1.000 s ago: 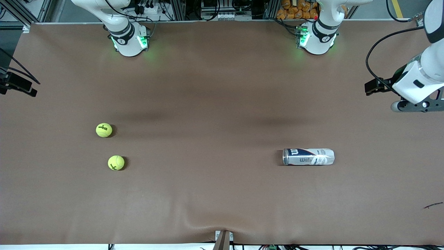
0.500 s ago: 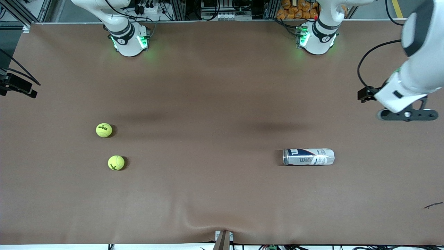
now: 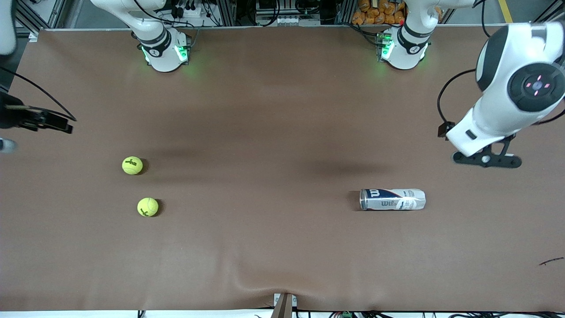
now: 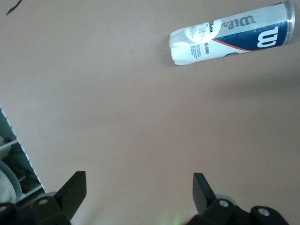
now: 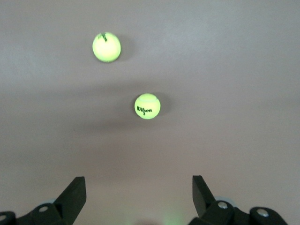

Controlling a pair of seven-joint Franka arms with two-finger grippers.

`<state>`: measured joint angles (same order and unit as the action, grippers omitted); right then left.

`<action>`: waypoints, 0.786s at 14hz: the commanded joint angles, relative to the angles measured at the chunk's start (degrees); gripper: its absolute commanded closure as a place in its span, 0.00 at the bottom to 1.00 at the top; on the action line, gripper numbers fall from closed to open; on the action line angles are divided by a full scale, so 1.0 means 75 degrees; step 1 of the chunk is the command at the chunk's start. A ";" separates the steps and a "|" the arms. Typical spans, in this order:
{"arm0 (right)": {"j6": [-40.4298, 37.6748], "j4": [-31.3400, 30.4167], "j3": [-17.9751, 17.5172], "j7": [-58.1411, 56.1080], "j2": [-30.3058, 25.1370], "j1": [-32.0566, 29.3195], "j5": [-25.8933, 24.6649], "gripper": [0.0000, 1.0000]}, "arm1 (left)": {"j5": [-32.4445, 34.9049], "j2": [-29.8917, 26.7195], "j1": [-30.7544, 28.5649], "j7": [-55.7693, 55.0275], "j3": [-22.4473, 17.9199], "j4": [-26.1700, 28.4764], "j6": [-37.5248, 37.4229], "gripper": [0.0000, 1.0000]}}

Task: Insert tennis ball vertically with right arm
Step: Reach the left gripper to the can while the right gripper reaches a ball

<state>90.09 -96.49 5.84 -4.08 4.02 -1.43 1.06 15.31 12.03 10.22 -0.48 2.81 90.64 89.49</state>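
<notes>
With my right gripper point(image 5: 136, 197) spread wide and empty above two fuzzy yellow-green tennis balls point(image 3: 132, 165) point(image 3: 148, 206), I worry because the clear plastic Wilson ball can point(image 3: 392, 199) lies sideways under the equally open left gripper point(image 4: 138, 194), so a vertical drop would fail.

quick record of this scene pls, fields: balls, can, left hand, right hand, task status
balls: two tennis balls, one farther from the front camera, one nearer, both on the table toward the right arm's end
can: ball can lying on its side toward the left arm's end
left hand: left hand open, empty, in the air over bare table beside the can
right hand: right hand open, empty, over bare table beside the balls
task status: no ball picked up, can not upright
</notes>
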 commanded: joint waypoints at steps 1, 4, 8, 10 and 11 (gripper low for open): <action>0.0397 -0.0866 -0.0040 -0.0276 -0.0103 0.0167 -0.0013 0.00 | 0.0091 0.0049 -0.0097 0.0824 0.0036 0.0616 0.0827 0.00; 0.0983 -0.1092 -0.0040 -0.0520 0.0540 0.0203 -0.0024 0.00 | 0.0103 0.0130 0.0008 0.1269 0.0048 0.1343 0.1787 0.00; 0.1183 -0.1162 -0.0052 -0.0873 0.1021 0.0261 -0.0024 0.00 | 0.0103 0.0773 -0.0004 0.3537 0.0059 0.1521 0.2610 0.00; 0.1393 -0.1162 -0.0040 -0.1013 0.1337 0.0214 -0.0024 0.00 | 0.0103 0.1149 0.0008 0.4350 0.0059 0.1474 0.2903 0.00; 0.1615 -0.1162 -0.0040 -0.1060 0.1443 0.0191 -0.0024 0.00 | 0.0115 0.1301 0.0043 0.4585 0.0059 0.1474 0.3043 0.00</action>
<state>99.96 -104.85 5.37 -10.60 13.58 0.08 1.07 15.31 19.62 10.28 29.54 3.06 102.20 110.52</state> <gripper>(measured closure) 0.000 0.000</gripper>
